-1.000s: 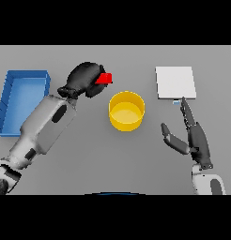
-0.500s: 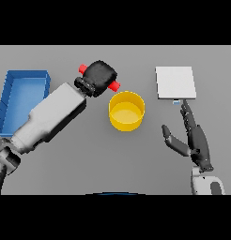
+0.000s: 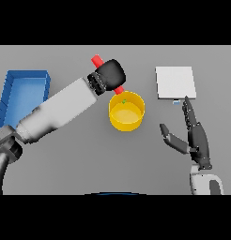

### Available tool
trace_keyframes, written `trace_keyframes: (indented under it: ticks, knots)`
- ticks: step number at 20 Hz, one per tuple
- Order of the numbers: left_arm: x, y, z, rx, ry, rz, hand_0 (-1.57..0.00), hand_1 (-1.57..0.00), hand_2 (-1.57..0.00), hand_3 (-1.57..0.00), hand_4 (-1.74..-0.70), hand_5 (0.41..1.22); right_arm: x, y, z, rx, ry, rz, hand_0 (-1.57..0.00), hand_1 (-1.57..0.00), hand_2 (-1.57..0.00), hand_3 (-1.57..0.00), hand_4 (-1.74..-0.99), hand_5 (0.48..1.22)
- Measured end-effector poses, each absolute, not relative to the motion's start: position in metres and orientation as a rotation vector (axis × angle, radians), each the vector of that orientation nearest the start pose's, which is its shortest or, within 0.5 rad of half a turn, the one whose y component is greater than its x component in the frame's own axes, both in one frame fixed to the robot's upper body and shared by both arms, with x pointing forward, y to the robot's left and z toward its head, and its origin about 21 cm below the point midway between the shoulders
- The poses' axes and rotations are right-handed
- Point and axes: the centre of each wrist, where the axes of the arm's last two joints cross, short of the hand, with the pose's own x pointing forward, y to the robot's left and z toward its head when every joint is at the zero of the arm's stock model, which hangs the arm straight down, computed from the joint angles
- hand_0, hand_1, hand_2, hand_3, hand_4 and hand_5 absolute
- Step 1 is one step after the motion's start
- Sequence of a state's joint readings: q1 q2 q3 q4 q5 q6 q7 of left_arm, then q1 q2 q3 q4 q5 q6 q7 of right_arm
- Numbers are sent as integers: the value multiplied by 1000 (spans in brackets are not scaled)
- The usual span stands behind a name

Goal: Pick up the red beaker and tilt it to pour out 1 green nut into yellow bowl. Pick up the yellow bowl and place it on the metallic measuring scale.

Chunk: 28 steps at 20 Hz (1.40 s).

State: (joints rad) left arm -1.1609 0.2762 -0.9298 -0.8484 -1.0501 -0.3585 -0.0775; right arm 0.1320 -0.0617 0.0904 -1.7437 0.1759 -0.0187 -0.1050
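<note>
Mostly left hand [image 3: 109,75] hides tilted red beaker [image 3: 97,60]

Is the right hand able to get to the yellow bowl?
Probably yes. The right hand is open, and only bare table lies between it and the bowl; the left hand tilts the beaker over its far rim.

Left hand [image 3: 109,75] grips red beaker [image 3: 97,60] tilted over yellow bowl [image 3: 127,111]; green nut [image 3: 124,101] at rim; right hand [image 3: 195,136] relaxed near scale [image 3: 175,82].
</note>
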Motion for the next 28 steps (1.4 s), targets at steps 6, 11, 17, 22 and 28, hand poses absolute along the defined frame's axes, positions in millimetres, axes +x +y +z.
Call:
trace_keyframes:
  ticks: [6, 11, 17, 22, 28]
  knots:
    - [402, 36, 125, -1243, 1046, 2768, -1571, -1571, -1571, -1563, -1736, 1221, 215, -232, 11, -149, -1727, 208, 1, 1, 1, 1, -1130, 565]
    - [398, 30, 122, -1243, 886, 2664, -1571, -1571, -1571, -1568, -1732, 1221, 215, -229, 14, -154, -1731, 219, 1, 1, 1, 1, -1135, 580]
    - [397, 3, 153, -1280, 740, 2483, -1571, -1571, -1571, -1570, -1731, 1221, 216, -232, 13, -170, -1727, 212, 1, 1, 1, 1, -1137, 568]
    - [425, 9, 248, -1524, 770, 2391, -1571, -1571, -1571, -1571, -1720, 1221, 216, -229, 13, -164, -1747, 221, 1, 1, 1, 1, -1131, 553]
    - [459, 81, 343, -1987, 1322, 2528, -1571, -1571, -1571, -1515, -1733, 1221, 218, -224, 13, -116, -1744, 240, 1, 1, 1, 1, -1104, 576]
